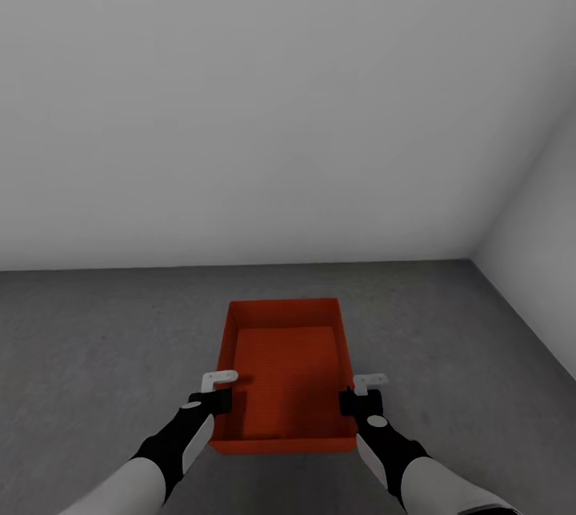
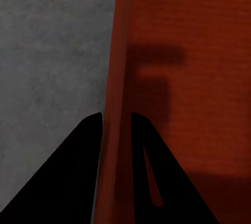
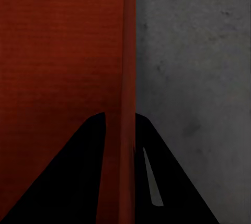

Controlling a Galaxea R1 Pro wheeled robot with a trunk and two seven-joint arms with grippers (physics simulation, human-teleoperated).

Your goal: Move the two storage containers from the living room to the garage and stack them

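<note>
One orange-red storage container [image 1: 288, 355] lies straight ahead of me over the garage's dark concrete floor [image 1: 96, 339], its open top facing up and its inside empty. My left gripper [image 1: 220, 391] is shut on its left side wall, one finger inside and one outside, as the left wrist view shows with the gripper [image 2: 116, 115] astride the wall of the container [image 2: 198, 78]. My right gripper [image 1: 364, 391] is shut the same way on the right wall; in the right wrist view that gripper [image 3: 120, 114] straddles the rim of the container [image 3: 63, 51]. I cannot tell whether the bin rests on the floor.
A plain pale grey wall [image 1: 240, 99] stands close behind the container. A second wall [image 1: 544, 211] meets it in a corner at the right. Rough grey floor shows beside the bin in the left wrist view [image 2: 52, 51] and in the right wrist view [image 3: 198, 78].
</note>
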